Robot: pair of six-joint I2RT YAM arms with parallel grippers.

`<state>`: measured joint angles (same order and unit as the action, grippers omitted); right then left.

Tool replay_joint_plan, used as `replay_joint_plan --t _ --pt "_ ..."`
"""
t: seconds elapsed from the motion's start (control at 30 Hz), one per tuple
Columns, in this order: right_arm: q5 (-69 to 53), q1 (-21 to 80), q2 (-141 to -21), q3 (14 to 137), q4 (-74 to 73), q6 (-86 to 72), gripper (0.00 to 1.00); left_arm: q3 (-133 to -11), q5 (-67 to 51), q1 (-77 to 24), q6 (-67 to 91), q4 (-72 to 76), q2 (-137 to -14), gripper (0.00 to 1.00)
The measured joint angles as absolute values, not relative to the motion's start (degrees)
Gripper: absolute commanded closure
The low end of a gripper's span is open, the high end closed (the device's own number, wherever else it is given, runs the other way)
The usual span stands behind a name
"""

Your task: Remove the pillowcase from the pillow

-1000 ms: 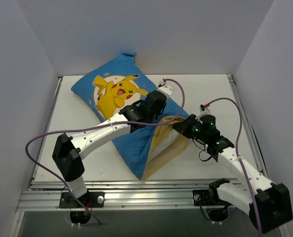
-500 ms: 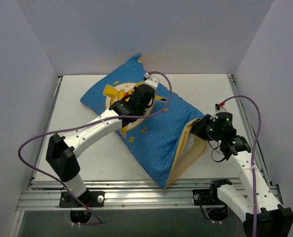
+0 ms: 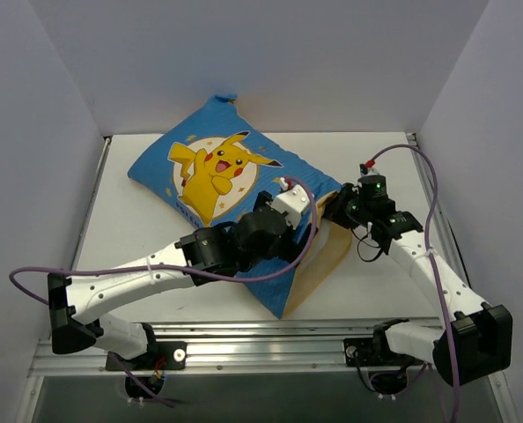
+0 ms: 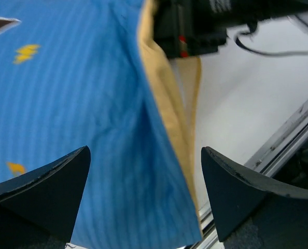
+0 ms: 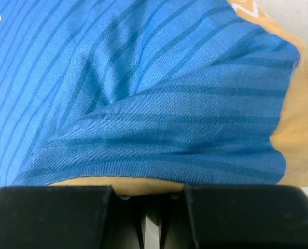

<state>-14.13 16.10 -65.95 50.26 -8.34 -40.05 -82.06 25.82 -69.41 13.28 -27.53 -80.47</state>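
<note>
The blue striped pillowcase (image 3: 210, 167), printed with a yellow cartoon character, lies slantwise on the white table (image 3: 385, 167). Its yellow-lined open end (image 3: 319, 260) faces right and front. The pillow shows white inside it. My left gripper (image 3: 301, 220) hovers over the cover near the open end, jaws open with nothing between them; the left wrist view shows blue cloth (image 4: 92, 104) and the yellow lining (image 4: 164, 98) below the gripper (image 4: 145, 155). My right gripper (image 3: 336, 207) is shut on the pillowcase's edge (image 5: 143, 184), where blue cloth folds over yellow lining.
An aluminium rail (image 3: 244, 352) runs along the table's near edge. Grey walls close the left, back and right sides. Purple cables (image 3: 429, 203) loop off both arms. The right gripper's black body (image 4: 195, 26) shows at the top of the left wrist view.
My left gripper has opened, let go of the pillowcase and drawn back toward the open end. The pillowcase has settled back to the left. The right gripper moved up-left, still shut on the edge.
</note>
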Motion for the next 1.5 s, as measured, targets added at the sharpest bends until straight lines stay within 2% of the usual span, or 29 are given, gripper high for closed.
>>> replay_joint_plan --t 0.23,0.47,0.5,0.57,0.6,0.63,0.83,1.17,1.37,1.4,1.43,1.5 --pt "-11.5 17.8 -71.1 54.1 -7.0 -41.1 1.0 -78.8 34.7 -75.8 15.8 -28.1 -86.5 0.12" --pt "-9.7 19.7 -72.1 55.3 -7.0 -41.9 1.0 -78.8 44.0 -76.1 17.5 -28.7 -92.4 0.3" --pt "-9.5 19.9 -72.1 55.3 -7.1 -42.0 1.0 -78.8 44.8 -76.1 17.7 -29.0 -93.0 0.47" --pt "-9.3 20.1 -72.1 55.3 -7.1 -42.0 1.0 -78.8 46.3 -76.1 18.7 -29.6 -94.1 0.72" --pt "-9.2 20.1 -72.1 55.3 -7.1 -42.0 1.0 -78.8 46.9 -76.1 19.2 -30.2 -94.4 0.92" --pt "-9.1 20.1 -72.1 55.3 -7.1 -41.9 1.0 -78.9 47.5 -76.1 19.8 -30.7 -94.6 0.97" --pt "-11.7 17.5 -72.1 56.0 -8.4 -40.9 1.0 -78.7 50.3 -76.0 23.1 -34.6 -93.6 0.98" --pt "-28.4 0.6 -72.6 59.7 -13.0 -38.3 1.0 -70.1 48.6 -69.3 31.6 -37.0 -80.3 0.98" --pt "-30.7 0.6 -75.7 59.9 -12.5 -37.3 1.0 -68.1 43.5 -68.0 31.8 -34.9 -79.9 0.98" --pt "-30.1 1.1 -76.2 59.9 -12.1 -37.1 0.94 -68.2 42.5 -67.8 31.4 -34.0 -80.6 0.98" --pt "-29.4 1.7 -76.7 59.9 -11.6 -36.9 0.74 -68.3 41.5 -67.7 31.0 -33.3 -81.6 0.98" --pt "-28.3 2.8 -76.9 59.9 -10.9 -36.7 0.53 -68.9 40.1 -67.5 30.4 -32.1 -84.4 0.98"
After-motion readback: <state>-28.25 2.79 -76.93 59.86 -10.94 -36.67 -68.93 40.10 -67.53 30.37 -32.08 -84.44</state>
